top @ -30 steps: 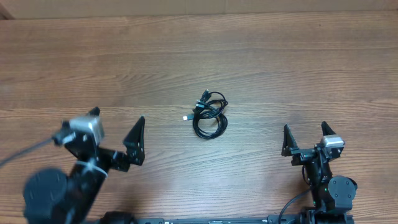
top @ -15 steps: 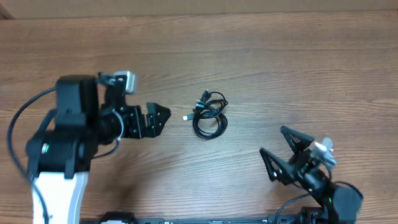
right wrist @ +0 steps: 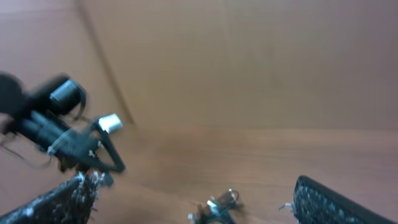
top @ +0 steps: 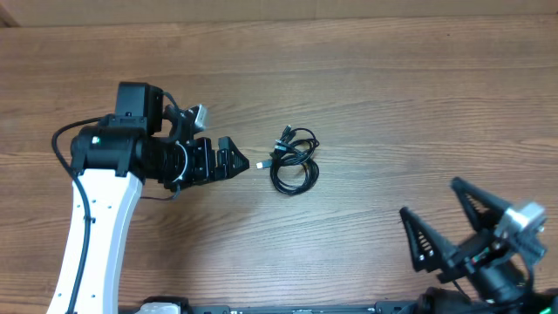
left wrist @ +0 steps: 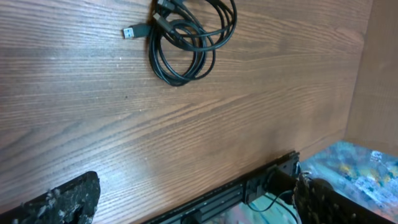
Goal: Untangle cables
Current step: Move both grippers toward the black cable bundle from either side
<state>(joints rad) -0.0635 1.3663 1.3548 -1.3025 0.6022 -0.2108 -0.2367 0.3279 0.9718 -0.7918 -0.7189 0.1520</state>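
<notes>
The cables point(top: 294, 160) are a small bundle of thin black cords looped together at the table's middle, with a silver-tipped plug point(top: 261, 164) sticking out to the left. In the left wrist view the bundle point(left wrist: 189, 37) lies at the top, the plug point(left wrist: 131, 32) beside it. My left gripper point(top: 234, 160) is open and empty, just left of the plug, not touching it. My right gripper point(top: 442, 225) is open and empty at the front right, raised and tilted toward the bundle, which shows blurred in the right wrist view point(right wrist: 217, 208).
The wooden table point(top: 392, 96) has a cardboard wall point(top: 261, 9) along its far edge. A black rail point(top: 296, 308) runs along the front edge. The left arm's thick black cord point(top: 61, 144) loops at the left.
The left gripper has swung from the front left down and right, ending close to the bundle's plug. The right gripper has lifted, tilted and shifted right. The cables have not moved.
</notes>
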